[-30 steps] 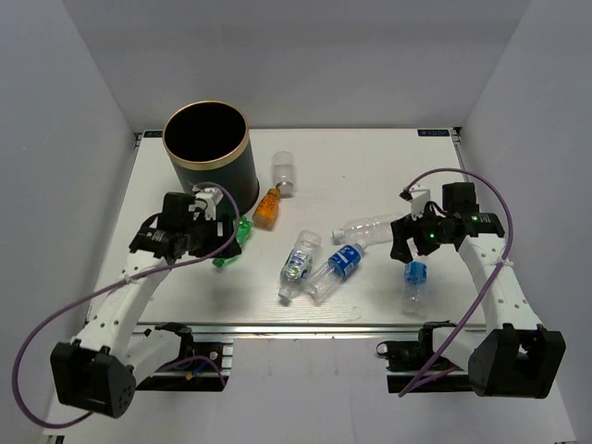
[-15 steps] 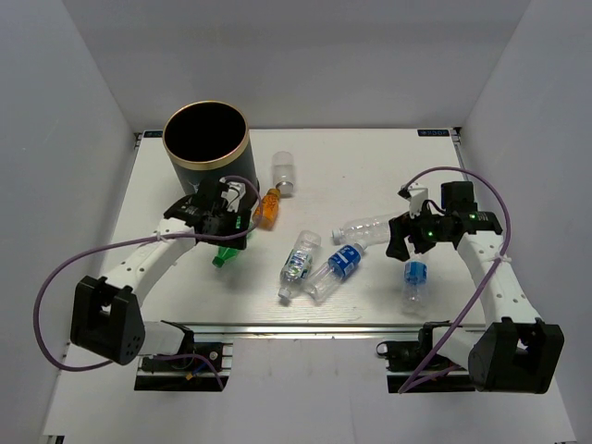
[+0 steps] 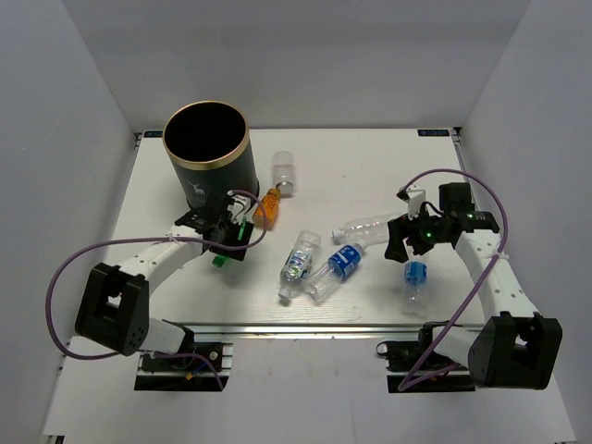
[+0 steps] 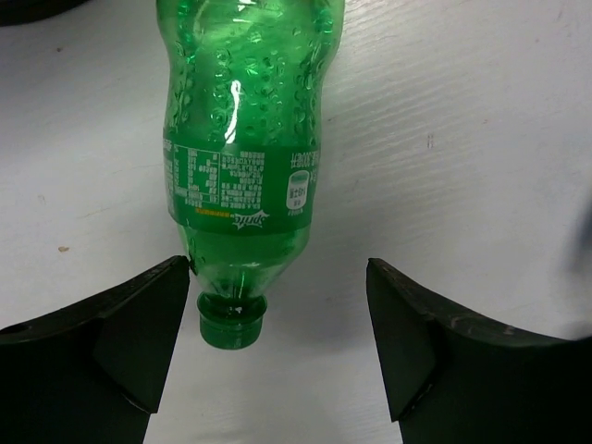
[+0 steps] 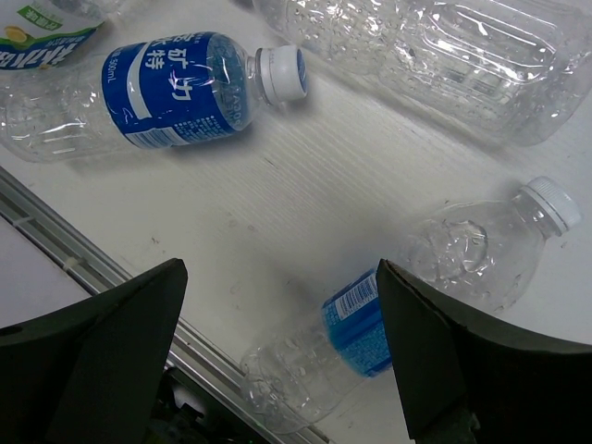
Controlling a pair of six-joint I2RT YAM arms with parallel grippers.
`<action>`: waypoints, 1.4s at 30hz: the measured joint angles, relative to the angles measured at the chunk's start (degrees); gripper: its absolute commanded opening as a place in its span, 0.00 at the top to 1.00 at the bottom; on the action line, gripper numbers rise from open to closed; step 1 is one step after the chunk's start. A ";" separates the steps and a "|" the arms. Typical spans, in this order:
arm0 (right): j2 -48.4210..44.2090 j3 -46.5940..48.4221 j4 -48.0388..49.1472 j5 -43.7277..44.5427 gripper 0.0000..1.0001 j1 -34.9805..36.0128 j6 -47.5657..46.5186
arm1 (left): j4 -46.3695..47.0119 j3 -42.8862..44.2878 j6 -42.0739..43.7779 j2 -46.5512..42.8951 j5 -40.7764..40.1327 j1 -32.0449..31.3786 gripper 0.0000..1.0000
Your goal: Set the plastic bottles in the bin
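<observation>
The white desk (image 3: 370, 166) carries the dark green bin (image 3: 208, 162), upright at the upper left of the top view. Just below it, the left claw (image 4: 277, 305) is spread wide astride the capped neck of the green bottle (image 4: 245, 139), which lies flat. At right, the right claw (image 5: 282, 268) is also spread, above a blue-labelled bottle (image 5: 356, 324). An orange bottle (image 3: 266, 208) lies beside the bin.

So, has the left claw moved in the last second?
Yes. Seen from above, the left gripper has shifted right, across the front of the bin, and now straddles the green bottle near its neck.
</observation>
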 measured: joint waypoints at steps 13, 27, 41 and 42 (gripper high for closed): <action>1.07 -0.02 -0.11 -1.14 0.11 0.00 -0.07 | 9.88 -3.06 0.66 4.26 -7.10 -1.33 0.13; 1.64 0.00 -1.33 -3.96 0.74 0.00 -2.40 | 11.93 -1.33 1.84 6.86 -6.84 -3.30 1.00; 4.48 1.57 -10.51 -20.63 0.33 0.07 -24.28 | 4.28 44.26 0.81 2.43 -0.04 -5.75 1.00; 4.83 2.45 -11.06 -21.31 0.31 0.11 -26.23 | 4.63 47.47 0.22 5.03 -1.90 -5.29 1.00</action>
